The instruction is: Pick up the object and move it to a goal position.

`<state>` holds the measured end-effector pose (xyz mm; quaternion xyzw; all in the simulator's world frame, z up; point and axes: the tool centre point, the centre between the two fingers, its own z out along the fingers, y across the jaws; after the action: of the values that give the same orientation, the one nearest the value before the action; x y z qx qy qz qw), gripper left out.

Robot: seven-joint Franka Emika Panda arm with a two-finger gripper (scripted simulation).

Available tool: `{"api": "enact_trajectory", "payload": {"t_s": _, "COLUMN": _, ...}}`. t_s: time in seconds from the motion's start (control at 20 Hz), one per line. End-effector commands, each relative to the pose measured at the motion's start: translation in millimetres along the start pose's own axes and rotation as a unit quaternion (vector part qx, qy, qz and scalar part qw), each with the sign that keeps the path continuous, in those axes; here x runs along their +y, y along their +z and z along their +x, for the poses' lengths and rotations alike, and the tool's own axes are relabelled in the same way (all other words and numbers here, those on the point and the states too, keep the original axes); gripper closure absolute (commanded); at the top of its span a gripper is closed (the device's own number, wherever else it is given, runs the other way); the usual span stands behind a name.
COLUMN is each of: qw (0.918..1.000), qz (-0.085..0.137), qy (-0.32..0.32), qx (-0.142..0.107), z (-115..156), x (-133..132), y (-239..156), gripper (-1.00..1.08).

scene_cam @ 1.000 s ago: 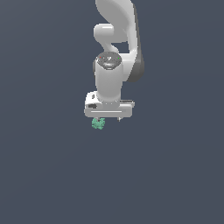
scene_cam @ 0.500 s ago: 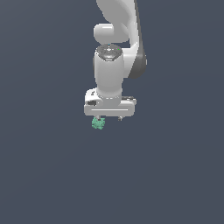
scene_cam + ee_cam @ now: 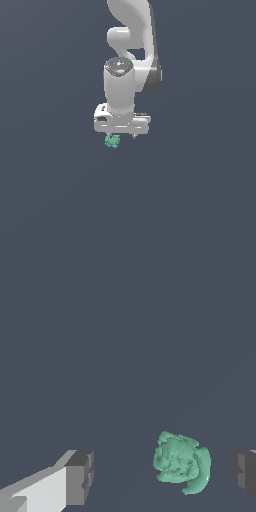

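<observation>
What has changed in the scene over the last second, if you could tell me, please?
The arm has sunk a little, bringing its gripper closer over the teal-green object. In the wrist view the object sits between the open fingers, nearer one of them, touching neither. Nothing was grasped or released. The object stayed in the same spot.

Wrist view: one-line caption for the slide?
Open gripper straddling the teal object, which sits off-centre, nearer one finger than the other, neither finger touching it.

Teal object (image 3: 181,463) between apparently parted gripper (image 3: 162,477) fingers (image 3: 79,477)
</observation>
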<state>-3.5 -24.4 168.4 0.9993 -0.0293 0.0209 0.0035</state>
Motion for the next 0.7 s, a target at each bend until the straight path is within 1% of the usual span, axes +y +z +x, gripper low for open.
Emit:
{"api": "enact_trajectory", "payload": {"t_s": 0.0, "qw": 0.9998, "qz": 0.001, "qy": 0.020, "qx": -0.003, "z": -9, "x": 9, "y": 12, "gripper": -0.92}}
{"api": "enact_trajectory", "payload": {"t_s": 0.35, "qw": 0.9954, "qz": 0.002, "qy": 0.094, "qx": -0.015, "z": -44, "x": 41, "y": 53, "gripper": -0.92}}
{"api": "enact_trajectory", "payload": {"t_s": 0.65, "qw": 0.9910, "qz": 0.000, "qy": 0.132, "qx": -0.020, "z": -64, "x": 57, "y": 72, "gripper": -0.92}}
